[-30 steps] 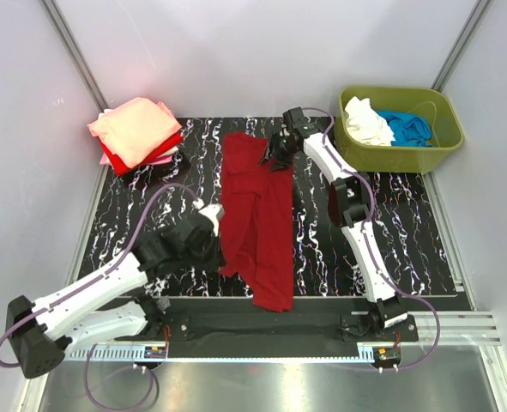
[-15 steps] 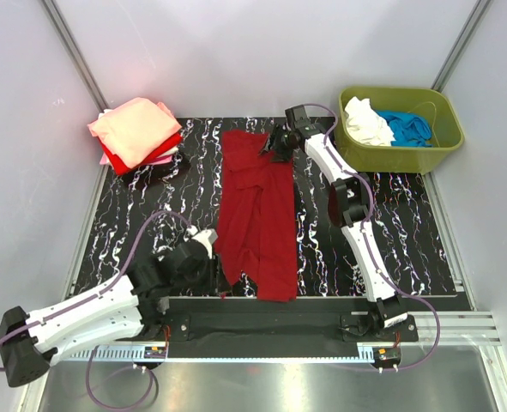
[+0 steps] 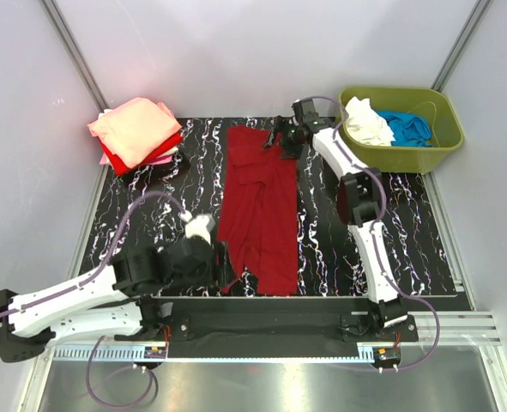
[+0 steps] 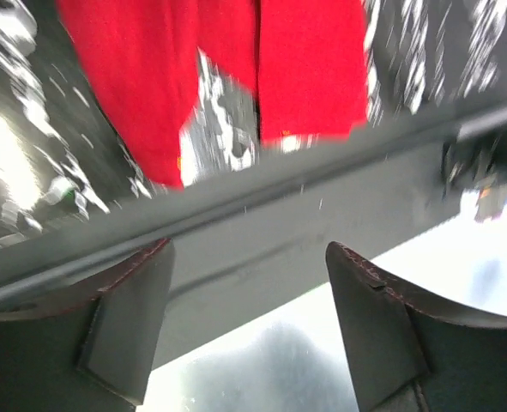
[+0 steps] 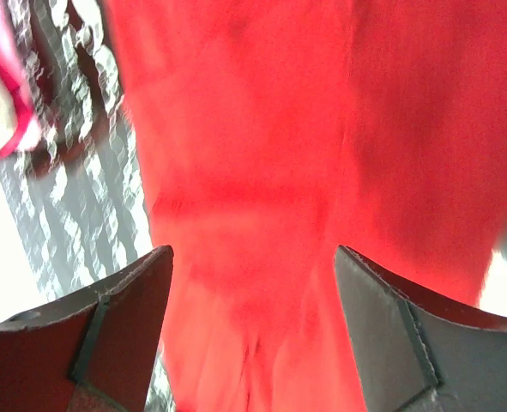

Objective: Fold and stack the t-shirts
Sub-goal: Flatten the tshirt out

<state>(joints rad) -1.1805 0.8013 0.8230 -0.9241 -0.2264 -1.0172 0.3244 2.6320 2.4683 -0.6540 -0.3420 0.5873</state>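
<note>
A dark red t-shirt (image 3: 257,206) lies folded into a long strip down the middle of the black marbled mat (image 3: 141,202). Its near hem shows in the left wrist view (image 4: 304,69), and its cloth fills the right wrist view (image 5: 270,146). My left gripper (image 3: 225,273) stands open just left of the near hem, nothing between its fingers (image 4: 124,318). At the strip's far right corner my right gripper (image 3: 280,142) hangs open over the cloth, fingers (image 5: 390,326) apart and empty. Folded t-shirts (image 3: 135,130), salmon-pink on top of red and pink, are stacked at the far left.
An olive-green tub (image 3: 407,153) at the far right holds a white t-shirt (image 3: 366,122) and a blue one (image 3: 409,127). The grey rail (image 4: 262,232) runs along the mat's near edge. White walls close in the sides.
Both grippers opened and let go of the dark red t-shirt, which now lies straighter. My left gripper drew down to the near hem; the right lifted slightly toward the far right.
</note>
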